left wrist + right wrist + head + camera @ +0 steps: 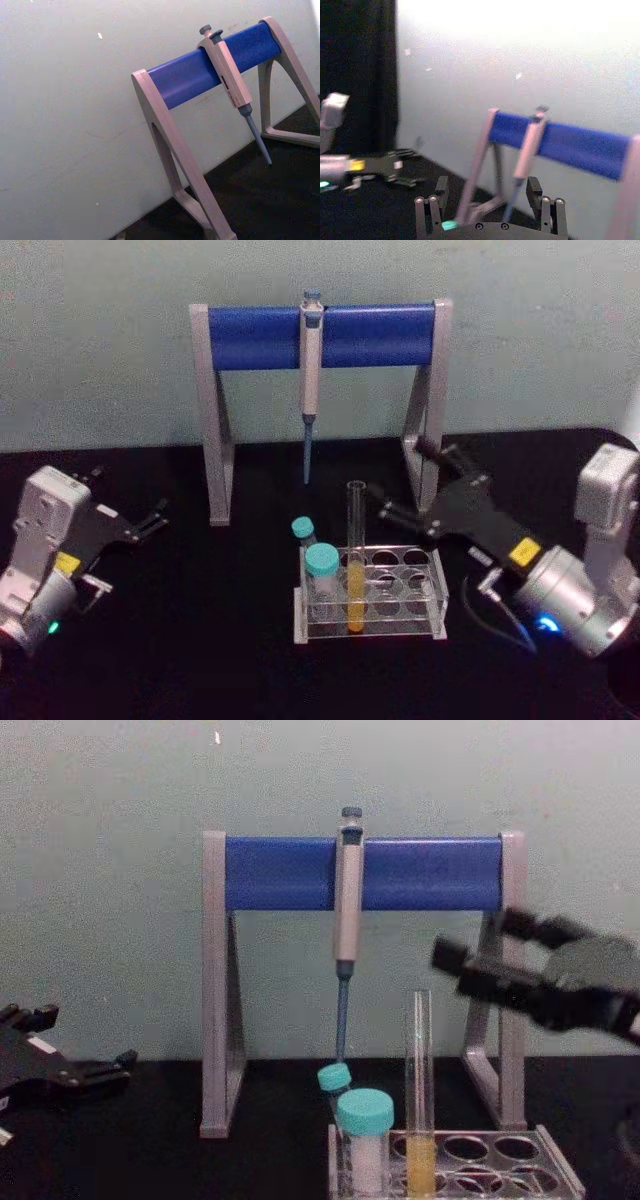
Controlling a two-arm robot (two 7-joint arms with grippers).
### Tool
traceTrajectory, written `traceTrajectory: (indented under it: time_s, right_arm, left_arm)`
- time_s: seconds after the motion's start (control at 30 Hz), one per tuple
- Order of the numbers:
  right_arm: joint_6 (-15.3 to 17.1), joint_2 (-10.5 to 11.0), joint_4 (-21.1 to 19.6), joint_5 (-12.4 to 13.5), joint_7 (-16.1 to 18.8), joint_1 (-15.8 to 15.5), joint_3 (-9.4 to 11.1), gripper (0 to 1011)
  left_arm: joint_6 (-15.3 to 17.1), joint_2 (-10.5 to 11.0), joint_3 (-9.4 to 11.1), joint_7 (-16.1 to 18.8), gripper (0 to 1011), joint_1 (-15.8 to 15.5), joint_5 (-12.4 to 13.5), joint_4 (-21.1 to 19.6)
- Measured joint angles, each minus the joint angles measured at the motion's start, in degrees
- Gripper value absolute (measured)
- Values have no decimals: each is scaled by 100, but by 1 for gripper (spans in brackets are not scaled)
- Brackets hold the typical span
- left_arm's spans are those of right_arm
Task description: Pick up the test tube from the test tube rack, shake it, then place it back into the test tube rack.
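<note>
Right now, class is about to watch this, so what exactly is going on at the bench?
The right gripper, fingers open, is moving away from the test tube, which stands upright in the test tube rack and is not yet grasped. The left gripper sits parked at the left of the table. Two teal-capped vials share the rack, and a pipette hangs on the blue-barred stand behind.
</note>
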Motion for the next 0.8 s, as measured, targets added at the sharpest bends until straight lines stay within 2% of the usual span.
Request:
traceTrajectory:
  time_s: [0.1,0.2,0.3,0.33,0.43,0.6,0.8]
  right_arm:
    - [-106,-15,-219,-258,-392,-185,215,1000]
    - [-118,-81,-412,-662,-999,-431,471,1000]
    - [-24,-145,-468,-897,-1354,-575,604,1000]
    - [60,-189,-478,-1052,-1579,-654,676,1000]
    - [212,-275,-440,-1288,-1882,-764,756,1000]
    - [412,-407,-235,-1455,-2087,-872,801,1000]
    - [596,-592,103,-1524,-2162,-935,827,1000]
  left_arm:
    - [0,0,0,0,1001,0,0,0]
    - [0,0,0,0,1001,0,0,0]
    - [0,0,0,0,1001,0,0,0]
    - [0,0,0,0,1001,0,0,0]
    - [0,0,0,0,1001,0,0,0]
    - [0,0,0,0,1001,0,0,0]
    - [0,0,0,0,1001,0,0,0]
